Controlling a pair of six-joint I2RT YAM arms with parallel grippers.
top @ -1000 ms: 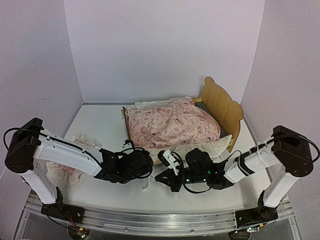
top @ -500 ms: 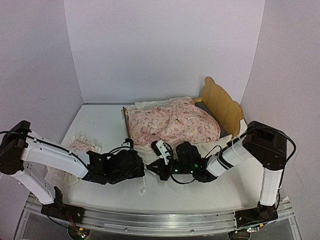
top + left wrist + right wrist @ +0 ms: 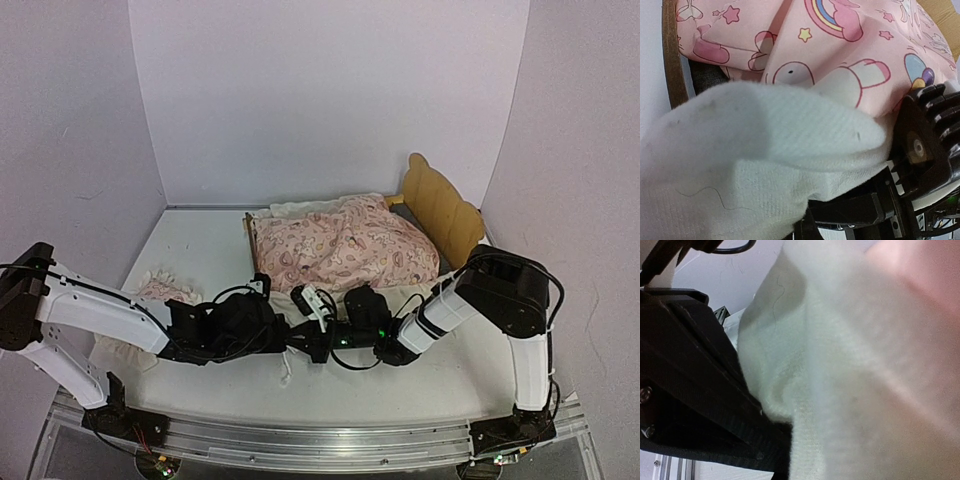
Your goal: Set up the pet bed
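Just behind both arms' jaws lies the pet bed (image 3: 441,206), each pair seemingly pinching the white ruffle at its front edge.

Overall light: soft, even light is falling from above in the overhead view, keeping the walls (image 3: 330,90) pale and bright.
Shadows: the arms are casting faint, soft-edged shadows on the table (image 3: 200,250).
Overhead sharpness: the pet bed (image 3: 440,205) is showing crisp edges.
Edge distortion: the wall corners are leaning outward toward the top.
Left wrist: the blanket (image 3: 840,45) print is reading fairly sharp; the white ruffle (image 3: 740,165) is softening and darkening underneath.
Right wrist: the ruffle is blurring heavily against the lens, pink is smearing at top right, and black parts are sinking into shadow.
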